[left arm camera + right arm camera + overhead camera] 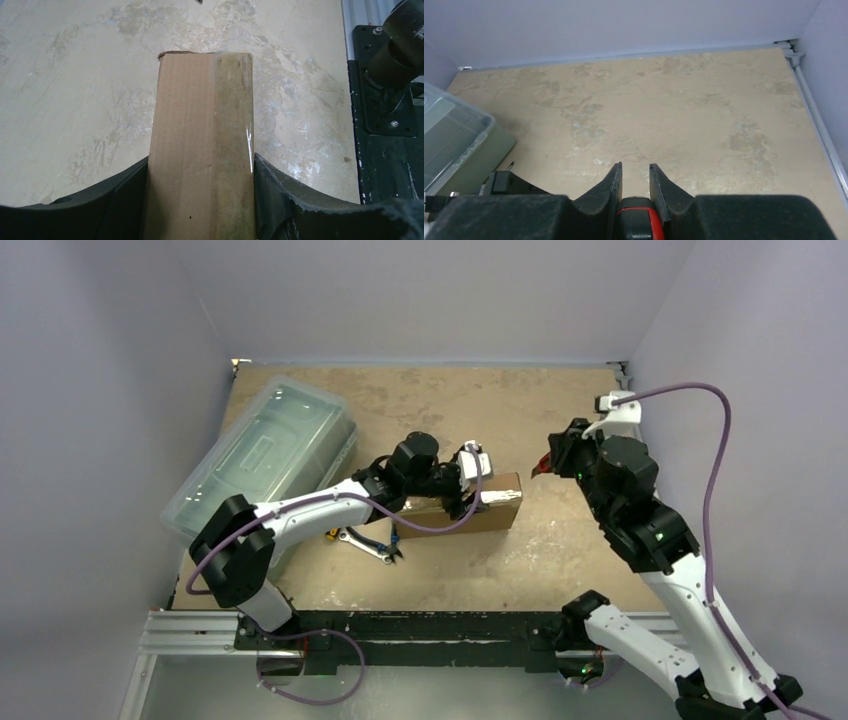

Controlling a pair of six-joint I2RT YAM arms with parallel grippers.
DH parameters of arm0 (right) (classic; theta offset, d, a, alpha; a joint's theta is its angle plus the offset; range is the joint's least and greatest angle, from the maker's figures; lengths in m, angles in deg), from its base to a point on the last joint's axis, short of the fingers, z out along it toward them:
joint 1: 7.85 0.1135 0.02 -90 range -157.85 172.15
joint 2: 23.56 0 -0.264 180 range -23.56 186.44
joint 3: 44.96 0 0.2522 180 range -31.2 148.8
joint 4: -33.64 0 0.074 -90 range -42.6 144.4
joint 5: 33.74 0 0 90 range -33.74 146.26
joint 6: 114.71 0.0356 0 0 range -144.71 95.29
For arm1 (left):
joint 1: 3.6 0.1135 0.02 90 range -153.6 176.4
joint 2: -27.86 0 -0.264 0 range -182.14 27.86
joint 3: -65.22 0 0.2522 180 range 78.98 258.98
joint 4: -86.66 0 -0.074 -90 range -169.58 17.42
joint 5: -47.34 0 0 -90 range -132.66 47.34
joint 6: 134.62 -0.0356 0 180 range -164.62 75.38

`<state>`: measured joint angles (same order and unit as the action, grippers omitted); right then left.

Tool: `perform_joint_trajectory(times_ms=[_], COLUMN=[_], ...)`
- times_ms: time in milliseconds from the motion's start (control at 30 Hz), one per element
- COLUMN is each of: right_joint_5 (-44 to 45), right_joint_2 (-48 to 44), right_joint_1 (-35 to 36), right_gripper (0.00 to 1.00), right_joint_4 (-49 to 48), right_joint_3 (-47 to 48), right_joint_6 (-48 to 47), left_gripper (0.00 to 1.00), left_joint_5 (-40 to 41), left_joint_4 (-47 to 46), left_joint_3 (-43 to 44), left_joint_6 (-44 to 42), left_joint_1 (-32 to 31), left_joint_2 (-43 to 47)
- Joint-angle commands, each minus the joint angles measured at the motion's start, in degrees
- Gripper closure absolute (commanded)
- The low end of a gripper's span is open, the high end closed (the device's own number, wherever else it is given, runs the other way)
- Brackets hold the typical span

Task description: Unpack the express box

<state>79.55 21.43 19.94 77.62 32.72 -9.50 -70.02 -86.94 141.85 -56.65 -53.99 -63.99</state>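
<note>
The express box is a plain brown cardboard box standing on its long edge in the middle of the table. My left gripper is shut on it, one finger on each broad face. In the left wrist view the box fills the gap between the fingers, with clear tape along its right edge. My right gripper hangs above the table to the right of the box, apart from it. It is shut on a red and black tool handle that sits deep between the fingers.
A large translucent greenish lidded bin lies at the back left, also in the right wrist view. Pliers lie on the table under the left arm. Walls close the table at back and sides. The black base rail runs along the near edge.
</note>
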Motion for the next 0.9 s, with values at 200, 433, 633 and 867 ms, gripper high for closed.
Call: perform_joint_trajectory(times_ms=[200,433,633,867], right_joint_5=[12.74,15.01,14.38,13.55], right_joint_2=[5.88,4.97,4.33,5.03], right_joint_1=[12.01,12.68,12.74,12.79], right_gripper=[1.00,1.00,1.00,1.00], right_joint_4=[0.40,2.56,1.77,0.50], right_joint_3=[5.13,5.88,4.97,4.30], right_joint_6=[3.01,2.89,3.58,3.53], left_gripper=[0.39,0.39,0.40,0.40], left_joint_5=[-1.06,-0.51,-1.19,-1.56], left_joint_4=[-9.51,-8.64,-9.52,-9.95], left_joint_3=[-6.08,-6.29,-5.91,-6.00], left_joint_6=[1.90,2.28,3.59,4.20], left_joint_1=[-0.19,-0.16,-0.17,-0.21], left_joint_2=[4.23,3.91,2.88,2.58])
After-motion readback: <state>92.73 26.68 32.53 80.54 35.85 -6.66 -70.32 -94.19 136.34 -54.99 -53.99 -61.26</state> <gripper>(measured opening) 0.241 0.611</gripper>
